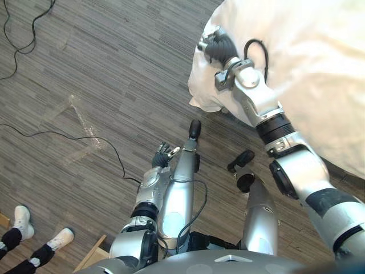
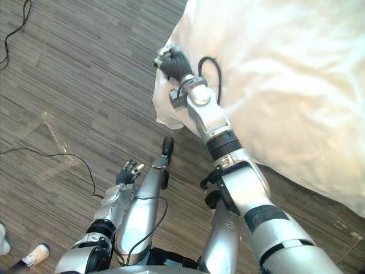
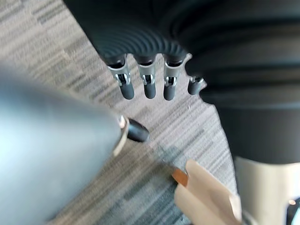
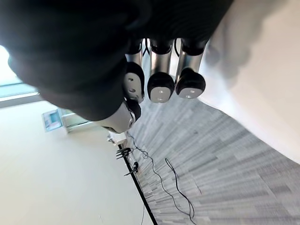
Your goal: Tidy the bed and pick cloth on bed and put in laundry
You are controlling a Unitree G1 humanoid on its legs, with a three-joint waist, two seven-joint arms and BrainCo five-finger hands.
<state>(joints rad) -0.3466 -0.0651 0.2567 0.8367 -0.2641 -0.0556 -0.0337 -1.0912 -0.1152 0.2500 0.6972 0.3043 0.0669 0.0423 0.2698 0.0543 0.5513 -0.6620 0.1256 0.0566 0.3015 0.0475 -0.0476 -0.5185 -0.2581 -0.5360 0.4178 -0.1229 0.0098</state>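
Bedding (image 1: 319, 68) white, softly rumpled; right hand (image 1: 218, 48) at edge.

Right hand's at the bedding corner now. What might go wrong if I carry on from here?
1. The right hand sits at the very corner of the white bedding, which droops toward the floor; a pull may drag it off. The left hand hangs low and open, no help there.
2. A person's shoes stand on the floor to the robot's left; a step that way may hit them.
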